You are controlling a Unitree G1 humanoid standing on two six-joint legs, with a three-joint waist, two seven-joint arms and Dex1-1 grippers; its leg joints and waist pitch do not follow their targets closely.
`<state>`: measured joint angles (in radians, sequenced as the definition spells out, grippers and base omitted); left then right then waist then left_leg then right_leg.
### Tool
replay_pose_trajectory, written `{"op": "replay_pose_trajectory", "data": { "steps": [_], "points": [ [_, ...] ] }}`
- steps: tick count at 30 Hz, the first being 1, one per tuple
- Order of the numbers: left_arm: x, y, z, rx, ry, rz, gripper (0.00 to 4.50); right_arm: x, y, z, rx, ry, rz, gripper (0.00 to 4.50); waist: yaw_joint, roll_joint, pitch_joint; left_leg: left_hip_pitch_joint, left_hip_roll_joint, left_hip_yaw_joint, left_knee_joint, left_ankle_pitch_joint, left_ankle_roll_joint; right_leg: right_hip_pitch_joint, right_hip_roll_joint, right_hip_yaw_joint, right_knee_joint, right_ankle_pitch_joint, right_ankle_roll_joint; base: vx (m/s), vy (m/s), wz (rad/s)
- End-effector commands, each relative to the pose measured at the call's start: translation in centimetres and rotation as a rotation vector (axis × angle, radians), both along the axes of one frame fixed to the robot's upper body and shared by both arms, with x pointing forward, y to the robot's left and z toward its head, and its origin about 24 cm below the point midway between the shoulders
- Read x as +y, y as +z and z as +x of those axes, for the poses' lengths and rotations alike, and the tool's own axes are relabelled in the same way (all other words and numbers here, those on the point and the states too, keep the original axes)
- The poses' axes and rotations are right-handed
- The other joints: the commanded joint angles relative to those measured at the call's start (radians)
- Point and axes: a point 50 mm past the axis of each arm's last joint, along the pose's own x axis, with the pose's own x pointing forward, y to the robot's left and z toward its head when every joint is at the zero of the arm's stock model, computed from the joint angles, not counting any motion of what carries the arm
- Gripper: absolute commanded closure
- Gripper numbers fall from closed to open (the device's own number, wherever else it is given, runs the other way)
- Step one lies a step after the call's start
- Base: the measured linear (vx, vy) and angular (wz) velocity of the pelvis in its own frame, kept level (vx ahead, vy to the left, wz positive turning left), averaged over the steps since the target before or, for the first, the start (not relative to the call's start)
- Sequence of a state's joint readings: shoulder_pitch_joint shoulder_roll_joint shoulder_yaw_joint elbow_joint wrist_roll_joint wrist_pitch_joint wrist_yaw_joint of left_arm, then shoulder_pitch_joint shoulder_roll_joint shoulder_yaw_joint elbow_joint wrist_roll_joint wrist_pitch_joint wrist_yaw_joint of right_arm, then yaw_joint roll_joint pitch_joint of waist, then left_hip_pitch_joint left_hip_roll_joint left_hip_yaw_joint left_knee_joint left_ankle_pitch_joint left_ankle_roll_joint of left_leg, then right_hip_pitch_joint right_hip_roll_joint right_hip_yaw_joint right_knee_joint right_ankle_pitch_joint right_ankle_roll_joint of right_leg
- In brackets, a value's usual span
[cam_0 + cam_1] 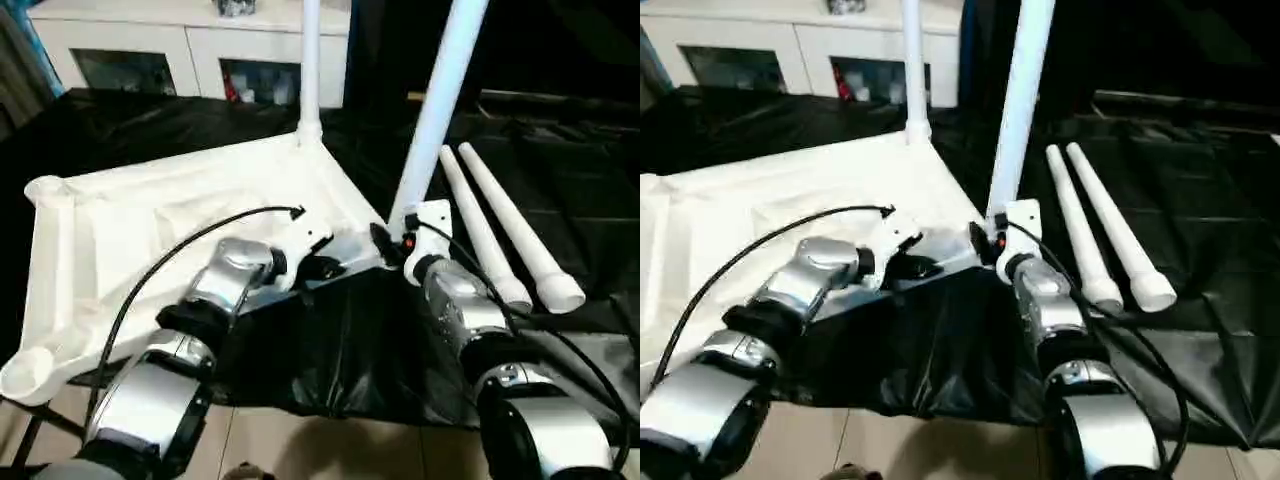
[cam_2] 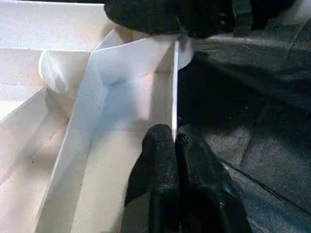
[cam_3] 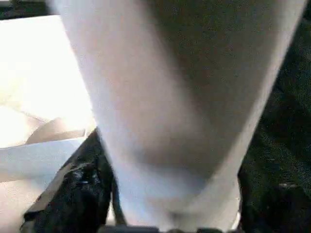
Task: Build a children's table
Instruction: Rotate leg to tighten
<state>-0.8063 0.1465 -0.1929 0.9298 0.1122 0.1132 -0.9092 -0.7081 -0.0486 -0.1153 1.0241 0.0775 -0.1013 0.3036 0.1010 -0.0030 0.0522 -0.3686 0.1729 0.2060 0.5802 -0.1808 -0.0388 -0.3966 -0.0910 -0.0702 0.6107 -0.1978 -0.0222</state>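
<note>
Tabletop (image 1: 150,230), underside up on the black-covered surface (image 1: 330,360) toward its near left, with the left gripper (image 2: 174,145) pinched shut on its thin side wall and the right gripper (image 1: 395,240) clasping the base of the leg (image 1: 440,100) standing at the near right corner socket. To seat this leg well, probably keep it upright over the socket and press straight down while the left gripper steadies the rim. Count: 1 tabletop, 4 legs — 2 upright in corners, 2 loose legs (image 1: 500,230) lying side by side toward the right edge.
</note>
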Motion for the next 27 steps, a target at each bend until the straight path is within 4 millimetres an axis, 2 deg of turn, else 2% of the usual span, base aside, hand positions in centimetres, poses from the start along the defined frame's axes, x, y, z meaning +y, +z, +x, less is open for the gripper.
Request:
{"op": "replay_pose_trajectory", "data": {
  "steps": [1,3,4,5,6,9,12,14,17,19,23,25,27],
  "points": [
    [-2.0,0.5,-0.5,-0.049,-0.096,-0.043,4.50,3.9,-0.2,-0.9,0.005,0.202,0.070,0.89,-0.002,-0.001,-0.061,0.014,0.063,-0.032,-0.070,-0.193,0.054,0.045,-0.079,0.052,-0.075,-0.127,-0.231,0.000,0.000,0.00],
    [-1.5,0.5,-0.7,-0.050,-0.123,-0.044,4.50,3.7,0.0,-0.8,-0.009,0.237,0.082,0.68,-0.003,-0.001,-0.062,0.012,0.065,-0.034,-0.070,-0.206,0.058,0.047,-0.082,0.052,-0.076,-0.149,-0.229,0.000,0.000,0.00],
    [-1.2,0.5,-0.8,-0.051,-0.149,-0.041,4.50,3.4,0.2,-0.8,-0.026,0.261,0.064,0.62,-0.006,-0.001,-0.063,0.010,0.066,-0.034,-0.071,-0.200,0.058,0.048,-0.079,0.051,-0.073,-0.137,-0.231,0.000,0.000,0.00],
    [-0.8,0.5,-1.0,-0.052,-0.171,-0.033,4.50,3.1,0.4,-0.7,-0.040,0.286,0.043,0.54,-0.011,-0.006,-0.064,0.009,0.066,-0.033,-0.069,-0.184,0.062,0.049,-0.078,0.051,-0.069,-0.112,-0.238,0.000,0.000,0.00],
    [-0.5,0.5,-1.0,-0.050,-0.181,-0.027,4.50,3.0,0.5,-0.7,-0.045,0.306,0.035,0.42,-0.009,-0.003,-0.065,0.009,0.067,-0.033,-0.068,-0.175,0.066,0.049,-0.079,0.050,-0.066,-0.101,-0.243,0.000,0.000,0.00],
    [0.7,0.3,-1.3,-0.028,-0.235,-0.010,4.50,2.2,0.6,-1.2,-0.056,0.467,-0.006,0.42,-0.004,-0.001,-0.067,0.005,0.066,-0.026,-0.059,-0.126,0.098,0.050,-0.075,0.047,-0.056,-0.021,-0.267,0.000,0.000,0.00],
    [1.4,0.4,-1.6,-0.006,-0.284,-0.014,4.50,1.7,0.6,-1.8,-0.053,0.612,-0.023,0.42,-0.001,0.000,-0.066,0.005,0.068,-0.025,-0.057,-0.132,0.114,0.050,-0.075,0.045,-0.055,-0.018,-0.277,0.000,0.000,0.00],
    [1.7,0.4,-1.8,0.003,-0.303,-0.016,4.50,1.6,0.6,-2.2,-0.048,0.675,-0.021,0.42,0.000,0.000,-0.065,0.008,0.071,-0.026,-0.059,-0.146,0.109,0.048,-0.075,0.046,-0.057,-0.041,-0.276,0.000,0.000,0.00],
    [2.8,0.8,-2.0,0.035,-0.370,-0.010,4.50,0.7,0.7,-3.5,-0.019,0.911,-0.011,0.42,0.005,0.001,-0.063,0.008,0.073,-0.027,-0.060,-0.176,0.101,0.048,-0.077,0.047,-0.060,-0.077,-0.277,0.000,0.000,0.00],
    [2.9,0.8,-2.0,0.038,-0.374,-0.010,4.50,0.7,0.7,-3.6,-0.014,0.927,-0.009,0.56,0.008,0.002,-0.064,0.010,0.076,-0.029,-0.061,-0.171,0.098,0.046,-0.078,0.047,-0.059,-0.072,-0.280,0.000,0.000,0.00],
    [3.7,0.9,-2.4,0.078,-0.434,0.003,4.50,0.4,0.7,-4.7,0.045,1.093,0.014,0.77,0.013,0.001,-0.064,0.011,0.074,-0.028,-0.060,-0.175,0.094,0.046,-0.078,0.048,-0.059,-0.086,-0.283,0.000,0.000,0.00],
    [3.7,1.0,-2.4,0.084,-0.443,0.005,4.50,0.4,0.7,-4.9,0.053,1.114,0.016,1.08,0.016,0.001,-0.063,0.012,0.075,-0.028,-0.061,-0.172,0.095,0.044,-0.078,0.048,-0.059,-0.083,-0.284,0.000,0.000,0.00],
    [4.0,0.9,-2.6,0.103,-0.462,0.013,4.50,0.5,0.6,-5.3,0.079,1.159,0.024,1.17,0.018,0.001,-0.062,0.012,0.074,-0.029,-0.062,-0.175,0.084,0.045,-0.079,0.048,-0.060,-0.096,-0.282,0.000,0.000,0.00]
  ]
}}
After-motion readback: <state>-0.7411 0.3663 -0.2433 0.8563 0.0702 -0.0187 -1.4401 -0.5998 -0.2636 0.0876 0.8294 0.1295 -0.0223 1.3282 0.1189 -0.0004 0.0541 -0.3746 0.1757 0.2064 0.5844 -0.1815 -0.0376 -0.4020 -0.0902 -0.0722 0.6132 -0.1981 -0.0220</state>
